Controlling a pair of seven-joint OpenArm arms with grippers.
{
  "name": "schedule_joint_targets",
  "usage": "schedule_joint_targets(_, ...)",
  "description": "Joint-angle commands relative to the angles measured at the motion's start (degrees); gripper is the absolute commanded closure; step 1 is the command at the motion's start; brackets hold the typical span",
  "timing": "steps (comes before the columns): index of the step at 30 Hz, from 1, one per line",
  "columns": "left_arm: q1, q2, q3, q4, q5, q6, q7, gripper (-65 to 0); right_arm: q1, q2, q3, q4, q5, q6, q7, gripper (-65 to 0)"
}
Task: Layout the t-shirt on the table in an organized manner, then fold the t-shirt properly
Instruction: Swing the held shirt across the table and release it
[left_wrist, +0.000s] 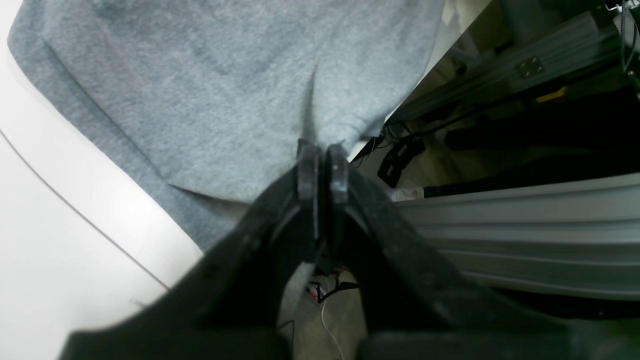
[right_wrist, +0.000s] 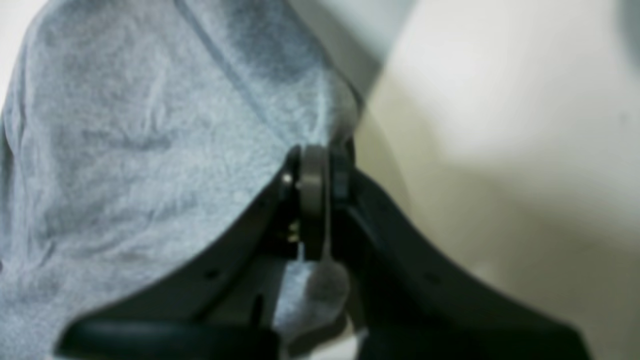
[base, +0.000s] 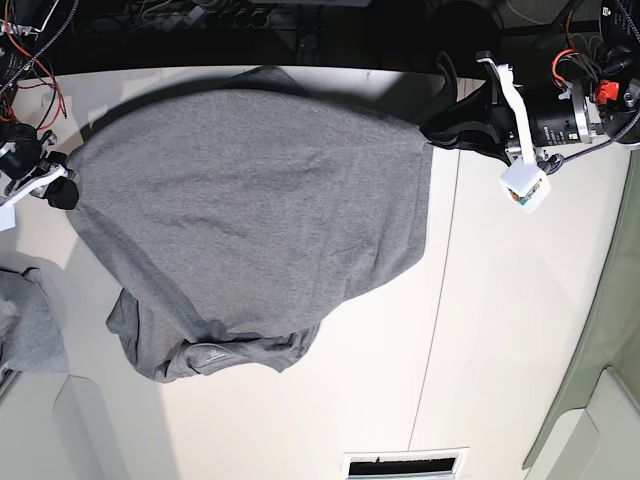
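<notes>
- The base view alone shows the whole t-shirt (base: 250, 220): one grey garment spread over the rear left part of the white table (base: 500, 330), its near end bunched in folds, its two far corners drawn toward the arms.
- Only the left wrist view shows the left gripper (left_wrist: 322, 165) up close: jaws pressed together on a pinch of the shirt's edge, right at the table's rim, with metal framing (left_wrist: 525, 230) beyond.
- The right wrist view is blurred, but the right gripper (right_wrist: 320, 172) seems clenched on a fold of the shirt, a tuft of cloth poking out behind the jaws.
- Count: two arms, two grippers, one t-shirt, one table.
- Only the base view shows a second, smaller grey cloth (base: 28, 325) at the left edge, and a vent slot (base: 405, 466) in the table's near edge.
</notes>
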Motion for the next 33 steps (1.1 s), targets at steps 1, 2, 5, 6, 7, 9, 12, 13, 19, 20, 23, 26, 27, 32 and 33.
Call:
schedule_joint_targets(1, -0.1, -0.6, -0.4, 0.8, -1.1, -0.3, -1.7, -3.3, 0.6, 1.0, 0.3, 0.7, 1.1, 0.0, 2.3, 0.0)
schedule_joint_targets(2, -0.1, -0.6, -0.4, 0.8, -0.6, -0.3, -2.2, -3.3, 0.8, 1.0, 0.3, 0.7, 1.7, 0.0, 3.3, 0.0)
schedule_joint_targets(5, -0.1, -0.6, -0.4, 0.8, 0.8, -0.3, -3.3, -3.3, 2.1, 1.0, 0.3, 0.8, 6.6, 0.1, 4.6, 0.0)
schedule_joint_targets(6, -0.1, -0.6, -0.4, 0.8, 0.9, -0.3, -3.4, -3.3, 3.1, 1.0, 0.3, 0.8, 8.5, 0.3, 4.5, 0.0)
schedule_joint_targets(7, -0.1, -0.6, -0.4, 0.8, 0.9, -0.3, -3.4, -3.3, 4.2, 0.9, 0.3, 0.8, 10.0, 0.5, 4.1, 0.0)
schedule_joint_targets(9, -0.1, -0.4, -0.4, 0.8, 1.3, -0.3, -3.3, -3.3, 7.1, 0.9, 0.3, 0.9, 11.9, 1.1, 3.3, 0.0)
schedule_joint_targets(12, -0.1, 0.1, 0.2, 0.8, 3.4, -0.3, -3.4, -3.3, 12.4, 0.4, 0.0, 1.1, 14.1, 1.2, 1.5, 0.0)
schedule_joint_targets(13, -0.1, 0.2, 1.1, 0.8, 3.8, -0.3, -3.5, -3.3, 14.4, -0.1, -0.4, 1.4, 14.3, 1.2, 1.1, 0.0)
schedule_joint_targets(19, -0.5, 4.6, 14.7, 0.8, 7.5, -0.3, -4.6, -2.8, 26.0, -5.8, -9.0, 1.8, 13.8, 1.2, 0.7, 0.0)
schedule_joint_targets(20, -0.8, 6.1, 17.8, 0.8, 10.3, -0.3, -5.9, -2.8, 27.8, -7.0, -11.5, 1.8, 12.9, 1.2, 0.7, 0.0)
schedule_joint_targets(23, -2.3, 11.0, 26.3, 0.2, 18.8, -0.3, -9.6, -2.8, 32.8, -11.6, -19.5, 1.8, 10.8, 1.2, 0.7, 0.0)
schedule_joint_targets(26, -4.6, 16.1, 32.2, -2.1, 24.4, -0.3, -10.8, -1.8, 36.8, -17.3, -27.7, 1.7, 6.7, 1.1, 0.8, 0.0)
schedule_joint_targets(27, -5.6, 17.5, 32.6, -3.3, 25.5, -0.3, -11.1, -1.8, 37.7, -19.3, -30.6, 1.7, 5.1, 1.1, 0.9, 0.0)
schedule_joint_targets(32, -8.7, 24.8, 33.8, -8.4, 27.4, -0.3, -9.5, -1.8, 38.9, -26.0, -45.5, 1.2, 0.5, 1.0, 3.6, 0.0)
schedule_joint_targets(33, -9.4, 25.2, 33.7, -9.2, 27.4, -0.3, -9.4, -1.8, 38.9, -26.0, -49.4, 1.0, 0.0, 0.7, 5.4, 0.0)
